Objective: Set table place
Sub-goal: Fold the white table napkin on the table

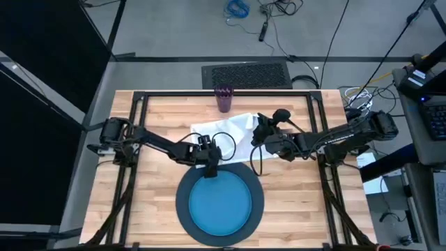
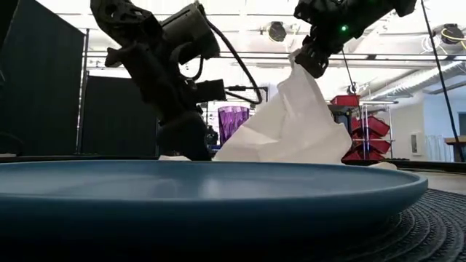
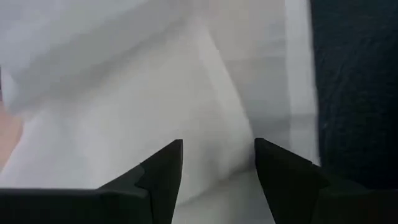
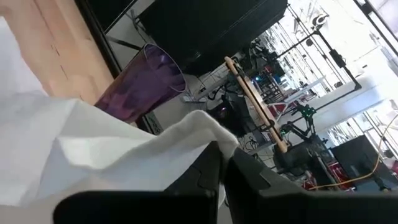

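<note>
**Napkin lifted at one corner behind the stacked plates**

On your table [image 1: 153,118], the dark grey charger [image 1: 182,209] sits at the 6 o'clock edge and carries the blue plate [image 1: 221,202] centred on it; the plate's face holds nothing that you can see. The purple cup [image 1: 224,97] stands upright at 12 o'clock, near the far edge; its inside is not visible. Between cup and plates lies the white cloth napkin [image 1: 226,129], crumpled, its near edge touching the charger's rim.

Your right gripper [image 2: 312,64] is clamped on a corner of the napkin, which in the low view hangs from it as a raised peak while the lower folds rest on the wood. In the right wrist view the cloth [image 4: 93,149] passes between the closed fingers.

Your left gripper [image 3: 217,165] points down at the napkin's near edge, at about 12 o'clock of the charger, with its jaws parted over the cloth and nothing held.
</note>
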Available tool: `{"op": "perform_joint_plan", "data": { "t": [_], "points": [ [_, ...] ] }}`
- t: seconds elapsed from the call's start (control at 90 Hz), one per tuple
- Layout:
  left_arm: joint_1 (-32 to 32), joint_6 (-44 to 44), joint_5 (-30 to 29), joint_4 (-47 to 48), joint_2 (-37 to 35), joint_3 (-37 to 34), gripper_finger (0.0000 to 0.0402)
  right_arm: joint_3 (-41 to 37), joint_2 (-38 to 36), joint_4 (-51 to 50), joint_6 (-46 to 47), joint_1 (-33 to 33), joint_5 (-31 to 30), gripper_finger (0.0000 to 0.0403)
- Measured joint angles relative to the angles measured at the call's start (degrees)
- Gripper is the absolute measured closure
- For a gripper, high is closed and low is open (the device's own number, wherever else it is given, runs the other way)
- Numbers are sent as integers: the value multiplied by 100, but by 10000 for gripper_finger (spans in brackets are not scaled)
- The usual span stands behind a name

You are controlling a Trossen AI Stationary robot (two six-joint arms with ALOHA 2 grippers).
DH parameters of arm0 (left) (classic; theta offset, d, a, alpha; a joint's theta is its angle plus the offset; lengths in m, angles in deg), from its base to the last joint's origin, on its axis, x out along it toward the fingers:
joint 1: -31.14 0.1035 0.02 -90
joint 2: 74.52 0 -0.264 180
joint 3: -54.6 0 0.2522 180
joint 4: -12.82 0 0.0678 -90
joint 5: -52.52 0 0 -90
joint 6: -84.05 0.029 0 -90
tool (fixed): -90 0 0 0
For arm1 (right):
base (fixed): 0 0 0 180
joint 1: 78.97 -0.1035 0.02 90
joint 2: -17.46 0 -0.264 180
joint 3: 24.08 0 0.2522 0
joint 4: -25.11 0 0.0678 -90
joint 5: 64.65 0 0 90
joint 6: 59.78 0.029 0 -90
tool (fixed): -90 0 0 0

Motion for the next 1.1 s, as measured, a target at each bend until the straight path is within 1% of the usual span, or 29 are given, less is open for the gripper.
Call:
{"op": "perform_joint_plan", "data": {
  "t": [0.278, 0.367, 0.456, 0.522, 0.6, 0.644, 0.733, 0.856, 1.0, 1.1],
  "points": [
    [100, 2, 50, -2, 0, 0, 220, 0, 0, 0, -2, 0, 4, 403],
    [109, 10, 52, -2, 0, 0, 233, 0, 0, 0, 3, 0, 70, 403],
    [107, 48, 52, 0, 2, 0, 268, 0, 0, 0, 77, 0, 136, 403],
    [107, 48, 52, -2, 2, 0, 309, 0, 0, 0, 79, 0, 136, 403],
    [107, 47, 52, -2, 2, 0, 371, 0, 0, 0, 83, 0, 136, 403],
    [107, 48, 51, -4, 2, 0, 388, 0, 0, 0, 83, 0, 136, 403],
    [98, 154, 2, -4, 2, 1, 398, 0, 0, 0, 83, 0, 135, 403],
    [100, 197, -74, -8, 2, 0, 400, 0, 0, -2, 83, 0, 133, 403],
    [32, 460, -724, 71, -41, 0, 401, 0, 0, -17, 2, 0, 47, 403],
    [-11, 485, -1078, 408, -278, 0, 401, 0, 0, -81, -127, 0, -230, 403]
  ]
}}
